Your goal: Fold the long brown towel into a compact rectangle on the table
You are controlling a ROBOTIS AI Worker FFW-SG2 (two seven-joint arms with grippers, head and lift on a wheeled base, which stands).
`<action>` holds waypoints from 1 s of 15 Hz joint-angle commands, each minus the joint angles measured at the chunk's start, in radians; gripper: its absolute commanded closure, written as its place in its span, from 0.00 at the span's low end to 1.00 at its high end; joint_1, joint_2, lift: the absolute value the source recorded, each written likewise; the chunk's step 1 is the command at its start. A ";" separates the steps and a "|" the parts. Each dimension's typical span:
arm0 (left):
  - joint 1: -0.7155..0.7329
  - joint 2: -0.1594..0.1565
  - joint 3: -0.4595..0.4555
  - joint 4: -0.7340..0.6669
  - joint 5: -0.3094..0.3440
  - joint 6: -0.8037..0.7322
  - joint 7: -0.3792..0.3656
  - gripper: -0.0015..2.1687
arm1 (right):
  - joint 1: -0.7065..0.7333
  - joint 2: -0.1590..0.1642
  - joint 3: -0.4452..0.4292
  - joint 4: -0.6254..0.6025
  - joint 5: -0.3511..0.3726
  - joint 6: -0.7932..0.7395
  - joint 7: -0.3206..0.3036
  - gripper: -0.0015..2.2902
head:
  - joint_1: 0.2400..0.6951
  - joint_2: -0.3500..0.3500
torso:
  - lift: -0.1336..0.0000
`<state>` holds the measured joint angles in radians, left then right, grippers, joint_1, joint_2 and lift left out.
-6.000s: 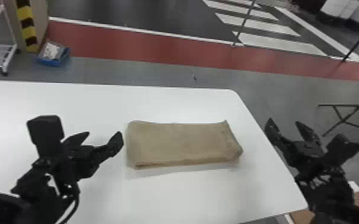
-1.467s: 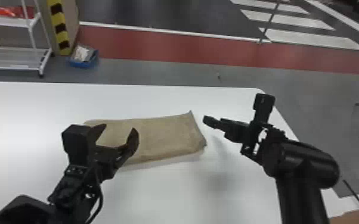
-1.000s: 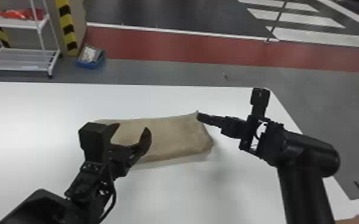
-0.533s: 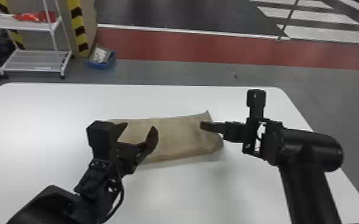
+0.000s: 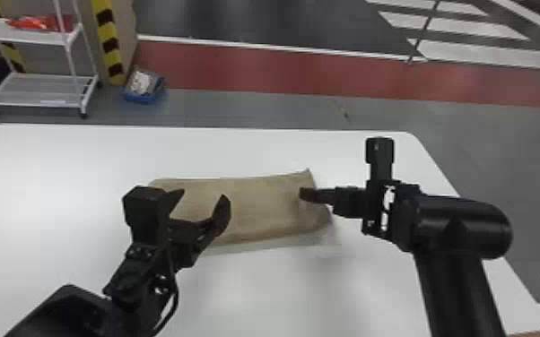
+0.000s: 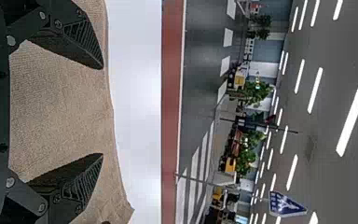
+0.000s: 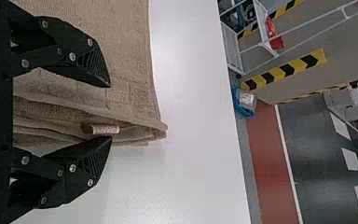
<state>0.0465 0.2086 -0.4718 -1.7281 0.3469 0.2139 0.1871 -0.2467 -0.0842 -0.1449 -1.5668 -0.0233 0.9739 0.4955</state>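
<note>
Where the towel [image 5: 260, 201] ends, the right gripper [image 5: 305, 194] gapes empty, as does the left gripper [image 5: 203, 195] above it

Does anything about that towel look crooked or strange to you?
Slightly: the towel is folded, but its right end looks uneven, with the far corner poking out. Layers show along that end, beside the open right hand. Nothing looks spilled or damaged.

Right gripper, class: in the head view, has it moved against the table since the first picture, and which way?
Yes, to the left: the right gripper was beyond the table's right edge, and is now at the towel's right end.
</note>
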 commanded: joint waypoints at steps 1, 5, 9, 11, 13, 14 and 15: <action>0.001 0.000 -0.004 -0.001 0.000 -0.003 0.000 0.12 | 0.020 0.000 -0.030 -0.067 -0.015 0.035 0.000 0.21 | 1.00 0.23 | 0.07; 0.000 -0.002 -0.008 -0.001 -0.006 -0.003 0.000 0.12 | 0.038 -0.019 -0.093 -0.134 -0.043 0.084 -0.003 0.21 | 1.00 0.21 | 0.07; 0.010 0.002 -0.007 -0.013 0.021 0.000 -0.009 0.12 | 0.014 -0.038 -0.061 -0.076 -0.001 0.084 -0.008 0.21 | 1.00 0.16 | 0.07; 0.012 0.003 -0.008 -0.019 0.024 -0.003 -0.011 0.12 | 0.014 -0.032 -0.038 -0.056 -0.001 0.081 -0.008 0.21 | 1.00 0.15 | 0.07; 0.013 0.006 0.001 -0.021 0.024 -0.003 -0.011 0.12 | 0.018 -0.026 -0.019 -0.047 -0.009 0.044 -0.008 0.21 | 1.00 0.16 | 0.07; 0.016 0.008 0.005 -0.021 0.024 -0.003 -0.012 0.12 | 0.026 -0.026 -0.019 -0.048 -0.015 0.026 -0.009 0.21 | 1.00 0.17 | 0.07; 0.018 0.008 0.007 -0.021 0.024 -0.003 -0.012 0.12 | 0.032 -0.022 -0.027 -0.056 -0.035 0.026 -0.009 0.21 | 1.00 0.18 | 0.07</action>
<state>0.0616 0.2153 -0.4685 -1.7484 0.3712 0.2110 0.1753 -0.2234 -0.1103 -0.1672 -1.6162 -0.0396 1.0124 0.4863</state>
